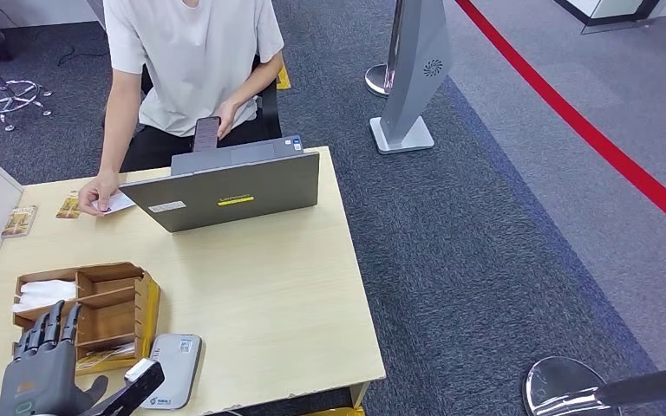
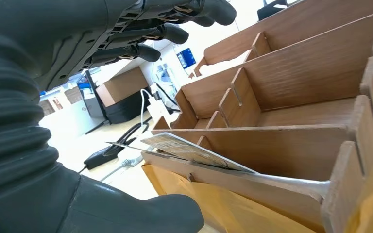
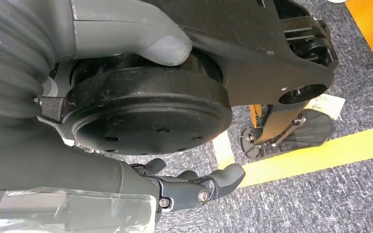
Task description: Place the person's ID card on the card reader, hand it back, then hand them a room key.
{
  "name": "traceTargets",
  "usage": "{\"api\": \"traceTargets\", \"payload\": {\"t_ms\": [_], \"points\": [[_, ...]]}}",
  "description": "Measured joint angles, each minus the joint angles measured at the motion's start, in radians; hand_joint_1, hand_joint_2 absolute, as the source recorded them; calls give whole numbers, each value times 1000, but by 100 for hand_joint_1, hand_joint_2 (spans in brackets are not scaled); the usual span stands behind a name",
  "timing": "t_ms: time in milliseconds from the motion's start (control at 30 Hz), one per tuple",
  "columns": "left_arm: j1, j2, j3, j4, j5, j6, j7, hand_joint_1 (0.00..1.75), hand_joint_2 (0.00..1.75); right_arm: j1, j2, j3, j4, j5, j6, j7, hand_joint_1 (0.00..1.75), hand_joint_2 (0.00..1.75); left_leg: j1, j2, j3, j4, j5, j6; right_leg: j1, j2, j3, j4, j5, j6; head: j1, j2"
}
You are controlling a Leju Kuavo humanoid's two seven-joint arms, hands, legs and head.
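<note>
One yellow label sits on the laptop (image 1: 230, 195) lid, its writing too small for me to read, and the grey card reader (image 1: 171, 371) lies on the table (image 1: 277, 295) just beside the wooden organizer (image 1: 95, 303). My left hand (image 1: 45, 368) hovers with fingers spread and empty over the organizer's near end, where cards (image 2: 194, 151) lie in the nearest slot; well apart across the table, the person's hand (image 1: 100, 195) rests on a white card (image 1: 120, 202). My right hand (image 3: 194, 187) hangs low with fingers loosely curled, holding nothing.

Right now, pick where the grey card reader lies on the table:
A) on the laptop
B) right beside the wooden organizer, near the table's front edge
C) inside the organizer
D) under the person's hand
B: the card reader lies flat beside the wooden organizer, by the table's near edge.
</note>
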Motion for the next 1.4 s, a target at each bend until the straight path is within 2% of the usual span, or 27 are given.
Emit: {"api": "traceTargets", "payload": {"t_ms": [33,133,167,633,1033,1233,1400], "points": [[0,-2,4,0,-2,0,1,21,175,0,0,0,0,0,0,0,0,175,0,0,0,0,0,0,0,0,0,0,0,0,0,0],[0,-8,14,0,-5,0,4,152,175,0,0,0,0,0,-1,1,0,175,0,0,0,0,0,0,0,0,0,0,0,0,0,0],[1,-10,18,0,-8,0,6,175,175,0,0,0,0,0,-1,1,0,175,0,0,0,0,0,0,0,0,0,0,0,0,0,0],[11,-39,59,3,-3,-19,11,175,175,0,0,0,0,0,-2,1,0,175,0,0,0,0,0,0,0,0,0,0,0,0,0,0],[6,-41,60,-16,-12,-30,4,175,175,0,0,-1,0,0,-5,0,0,175,0,0,0,0,0,0,0,0,0,0,0,0,0,0],[-32,-17,48,-113,-30,-47,-30,175,175,1,0,-6,0,0,-4,-6,0,175,0,0,0,0,0,0,0,-1,-2,0,0,0,0,0],[-119,44,2,-218,56,-169,-70,175,175,1,-1,-7,0,0,4,-9,0,175,0,-1,0,0,1,0,0,-1,-2,0,0,0,0,0]]}}
